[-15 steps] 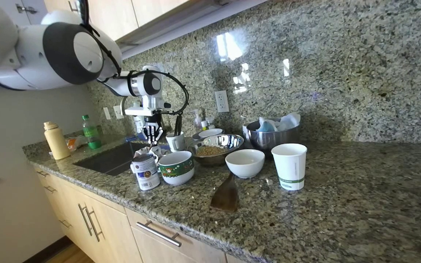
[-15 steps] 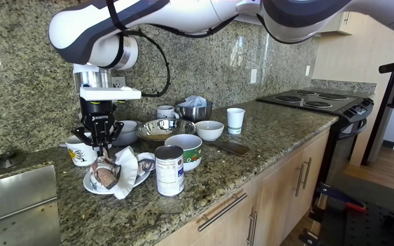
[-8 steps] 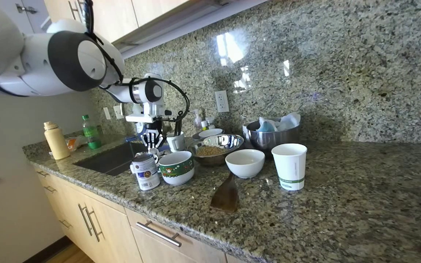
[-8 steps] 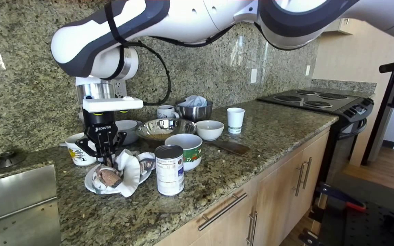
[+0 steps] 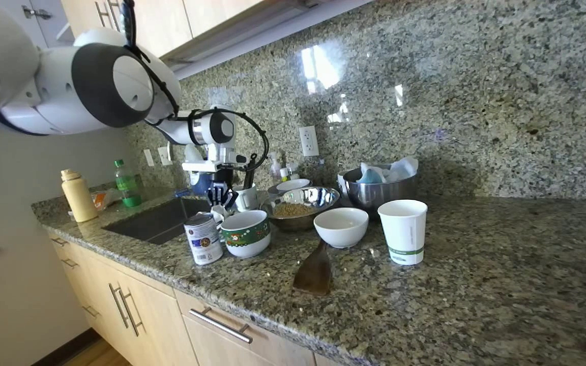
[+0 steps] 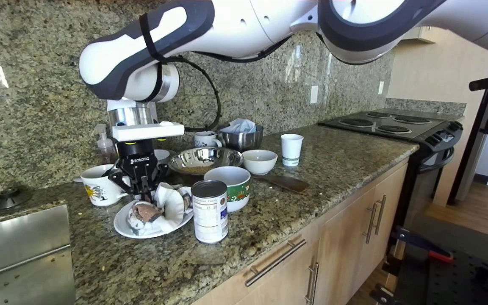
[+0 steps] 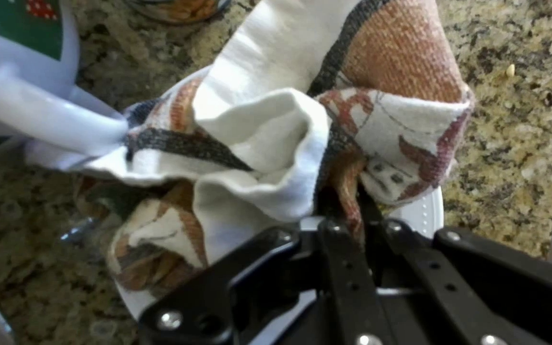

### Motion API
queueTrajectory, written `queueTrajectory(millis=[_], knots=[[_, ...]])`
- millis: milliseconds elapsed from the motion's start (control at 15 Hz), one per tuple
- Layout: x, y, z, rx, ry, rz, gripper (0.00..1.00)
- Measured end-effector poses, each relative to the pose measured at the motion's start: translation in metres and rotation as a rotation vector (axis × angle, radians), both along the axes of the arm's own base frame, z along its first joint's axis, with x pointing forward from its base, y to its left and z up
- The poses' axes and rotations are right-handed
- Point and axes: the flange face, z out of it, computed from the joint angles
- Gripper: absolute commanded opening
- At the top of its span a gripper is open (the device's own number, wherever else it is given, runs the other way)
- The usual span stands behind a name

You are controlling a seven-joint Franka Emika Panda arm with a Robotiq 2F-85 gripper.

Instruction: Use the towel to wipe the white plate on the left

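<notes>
Gripper (image 6: 145, 196) clenched on a fold of the towel (image 7: 266, 191) (patterned, bunched). Towel lies over the white plate (image 6: 119, 221), near the counter (image 6: 142, 271) edge by the sink (image 6: 19, 235); can (image 6: 210, 214) just beside, toward front edge.

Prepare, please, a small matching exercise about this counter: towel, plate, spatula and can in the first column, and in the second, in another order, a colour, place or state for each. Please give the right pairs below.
Column one
1. towel
2. plate
3. spatula
4. can

Column two
A. dark brown, lying on the counter
B. pinched in the gripper
C. standing upright
D. white, partly covered by the towel

Right pairs: 1-B, 2-D, 3-A, 4-C
</notes>
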Motion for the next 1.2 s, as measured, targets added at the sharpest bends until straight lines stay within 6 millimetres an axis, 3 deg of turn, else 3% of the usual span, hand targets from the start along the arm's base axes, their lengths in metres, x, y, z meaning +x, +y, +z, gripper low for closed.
queueTrajectory(millis=[200, 467, 800, 1200], knots=[[0.01, 0.0, 0.005, 0.011, -0.068, -0.038, 0.03], [0.019, 0.016, 0.016, 0.078, -0.173, -0.018, 0.03], [-0.002, 0.043, 0.023, 0.183, -0.068, 0.185, 0.03], [-0.025, 0.027, 0.03, 0.107, 0.161, 0.211, 0.03]])
